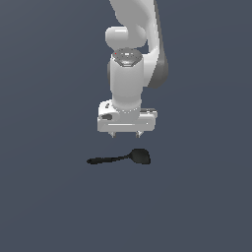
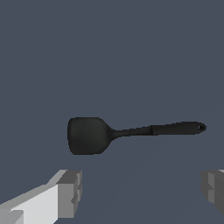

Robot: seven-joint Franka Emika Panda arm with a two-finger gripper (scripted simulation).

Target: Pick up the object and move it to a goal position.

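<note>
The object is a small black spatula [image 1: 120,158] lying flat on the dark grey floor, its broad rounded head toward the exterior view's right and its thin handle toward the left. My gripper [image 1: 126,134] hangs a little above and behind it, fingers pointing down, open and empty. In the wrist view the spatula [image 2: 127,132] lies whole just beyond my gripper [image 2: 142,188]. The two grey fingertips [image 2: 70,192] stand wide apart, with nothing between them.
The dark grey floor [image 1: 49,197] stretches evenly all around. The white arm [image 1: 129,74] rises above the gripper. No goal marker shows.
</note>
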